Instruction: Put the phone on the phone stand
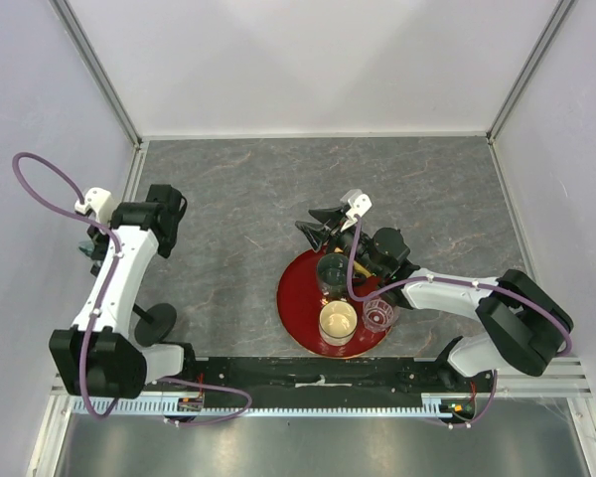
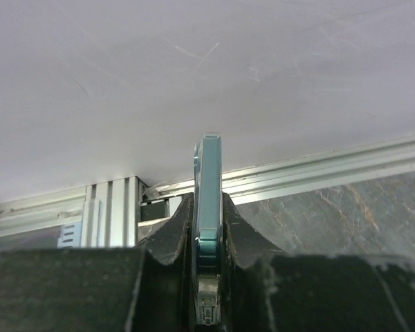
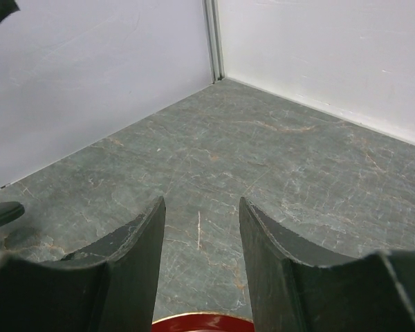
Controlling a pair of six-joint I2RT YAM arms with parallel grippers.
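The phone (image 2: 207,187) shows edge-on in the left wrist view, a thin teal slab clamped upright between the two fingers. My left gripper (image 2: 207,207) is shut on it and faces the left wall and its metal rail. In the top view this gripper (image 1: 86,244) is close to the left wall, with a bit of the teal phone (image 1: 83,244) showing. The phone stand (image 1: 159,320) shows as a black round base on the table near the left arm, nearer the front than the gripper. My right gripper (image 1: 323,221) is open and empty over the far rim of the red tray (image 1: 293,308).
The red tray holds a dark glass cup (image 1: 333,270), a cream cup (image 1: 338,320) and a clear glass (image 1: 378,315). Its rim (image 3: 204,324) shows below the right fingers. White walls enclose the grey stone-pattern table on three sides.
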